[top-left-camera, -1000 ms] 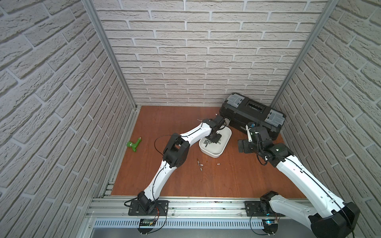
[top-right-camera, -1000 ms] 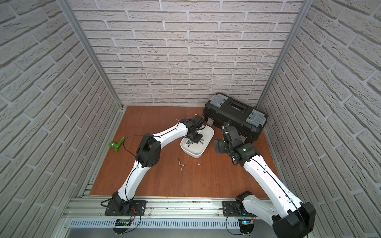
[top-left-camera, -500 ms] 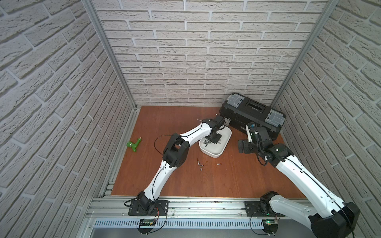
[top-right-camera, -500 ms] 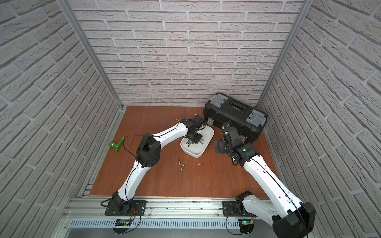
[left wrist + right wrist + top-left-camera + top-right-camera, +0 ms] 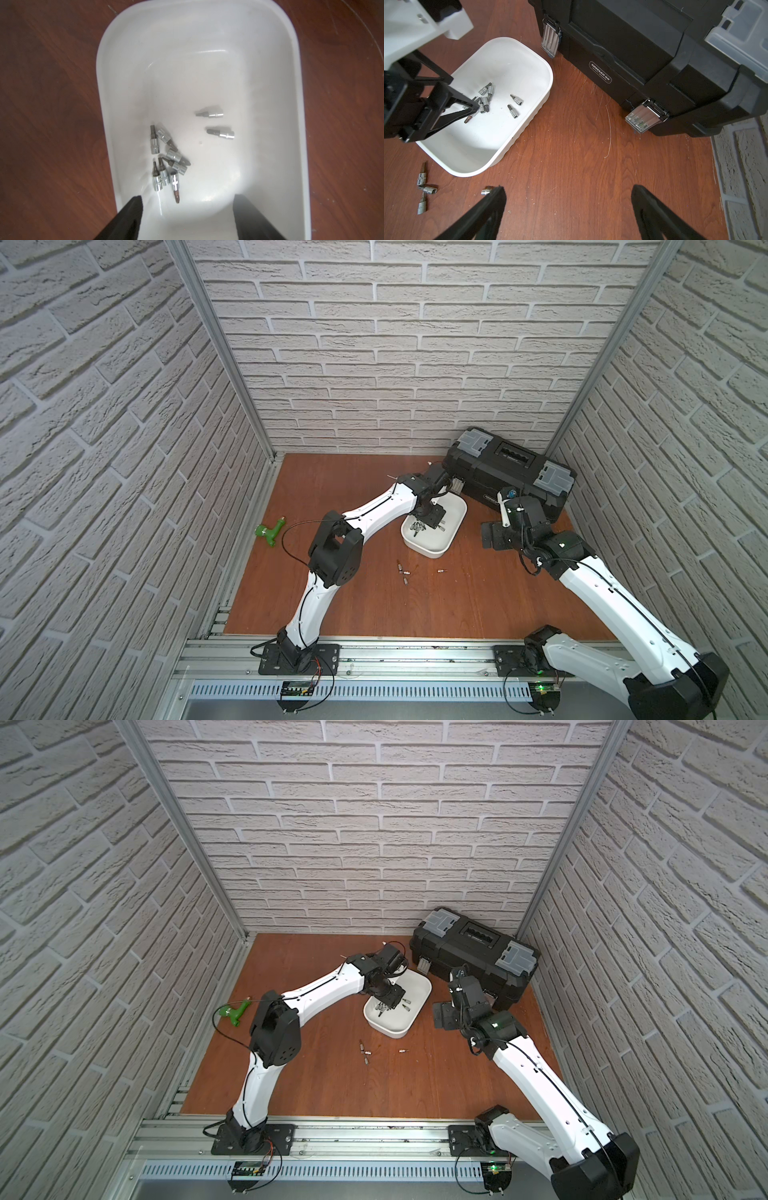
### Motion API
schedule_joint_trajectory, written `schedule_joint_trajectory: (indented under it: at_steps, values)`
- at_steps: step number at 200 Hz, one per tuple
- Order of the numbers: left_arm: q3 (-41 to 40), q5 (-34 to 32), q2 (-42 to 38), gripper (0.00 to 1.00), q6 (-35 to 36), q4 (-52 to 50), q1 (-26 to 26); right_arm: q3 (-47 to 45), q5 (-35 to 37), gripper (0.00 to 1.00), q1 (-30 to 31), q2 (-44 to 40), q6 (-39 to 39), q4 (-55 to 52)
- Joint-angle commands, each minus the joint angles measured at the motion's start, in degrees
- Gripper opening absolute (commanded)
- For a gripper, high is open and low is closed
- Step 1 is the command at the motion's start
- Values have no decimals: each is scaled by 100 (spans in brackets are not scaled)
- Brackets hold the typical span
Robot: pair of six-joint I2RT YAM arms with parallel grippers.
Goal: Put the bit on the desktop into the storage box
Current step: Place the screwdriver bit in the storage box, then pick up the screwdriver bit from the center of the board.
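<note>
Status as I read it from the remote station, with the storage box (image 5: 270,99) as reference.

1. The left gripper (image 5: 188,198) hangs over the storage box floor. Its jaws stand wide apart with nothing between them.
2. The right gripper (image 5: 568,188) is over bare tabletop (image 5: 415,614), just beside the storage box. It is also spread wide and empty.
3. The stored bits (image 5: 174,155) lie on the box floor. Seven are bunched together and two lie a little apart from the bunch.
4. The loose bits (image 5: 427,189) lie on the tabletop near the end of the storage box, clear of its wall. Three are grouped closely.
5. A lone bit (image 5: 441,571) lies to one side of that group. In the right wrist view a gripper finger partly covers it.
6. The black toolbox (image 5: 507,477) stands just beyond the storage box.
7. The green T-handle tool (image 5: 270,529) lies well apart from it, by the side wall.
</note>
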Motion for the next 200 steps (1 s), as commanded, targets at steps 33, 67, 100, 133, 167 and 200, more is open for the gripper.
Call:
schedule_joint_trajectory:
  at_steps: [33,67,100,133,167,200]
  values:
    - [-1418,-252,-1291,95,-282,288,-164,-128,122,99,-43,-249,26,133]
    - [-2226,-318,-1933,97,-658,225,-308,-136,123,99,-43,-275,44,115]
    - [-2847,-512,-2334,97,-1169,7,-629,-136,87,99,-43,-278,71,107]
    - [-3345,-554,-2564,95,-1651,-84,-913,-123,42,99,-43,-267,75,121]
    - [-3648,-539,-2623,91,-2073,-77,-1118,-94,-28,99,-37,-266,87,92]
    - [-3836,-402,-2530,84,-2271,40,-1192,-109,-46,99,-40,-336,103,62]
